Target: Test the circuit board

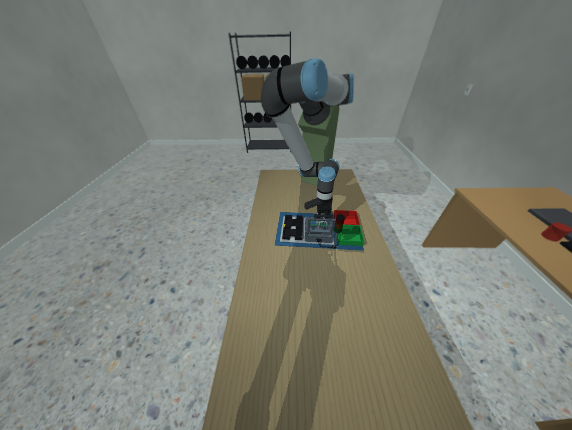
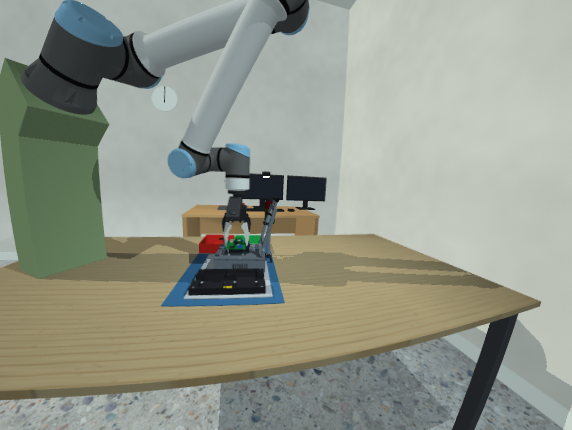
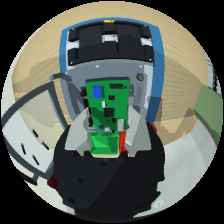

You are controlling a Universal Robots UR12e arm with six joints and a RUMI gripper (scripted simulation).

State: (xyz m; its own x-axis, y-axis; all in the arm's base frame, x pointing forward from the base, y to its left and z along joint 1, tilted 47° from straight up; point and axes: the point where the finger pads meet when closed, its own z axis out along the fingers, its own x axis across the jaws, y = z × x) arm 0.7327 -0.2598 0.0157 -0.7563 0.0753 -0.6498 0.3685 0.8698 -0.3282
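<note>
The bench [image 1: 320, 370] [image 2: 350, 320] [image 3: 37, 55] runs long and wood-topped under everything. Over it reaches the arm [image 1: 295, 140] [image 2: 217, 100], mounted on a green pedestal [image 1: 318, 142] [image 2: 60, 210] [image 3: 210, 107] at one end. A blue mat [image 1: 278, 238] [image 2: 175, 300] [image 3: 157, 75] lies on the bench, carrying a row of things: tray, tester, then bins.

The grey tester [image 1: 319, 239] [image 2: 240, 261] [image 3: 80, 70] sits mid-row, its lid [image 2: 267, 235] [image 3: 56, 107] standing raised at one side. Next to it is the black tray [image 1: 288, 234] [image 2: 227, 286] [image 3: 89, 52], low and flat, with raised blocks, light gaps and a small yellow mark; the board is out of it.

At the row's other end, the red bin [image 1: 347, 215] [image 2: 209, 245] [image 3: 123, 142] and green bin [image 1: 351, 242] [image 2: 256, 239] [image 3: 104, 145] sit side by side, both open-topped. The green bin shows its bare green inside from the top.

The jaws [image 1: 322, 218] [image 2: 236, 242] point down, closed on the green board [image 1: 319, 224] [image 2: 237, 243] [image 3: 108, 105] by opposite edges. The board is at the tester, component side up; whether the pins are through its holes is too small to tell. On it are a blue block [image 3: 97, 92] and small dark parts.
</note>
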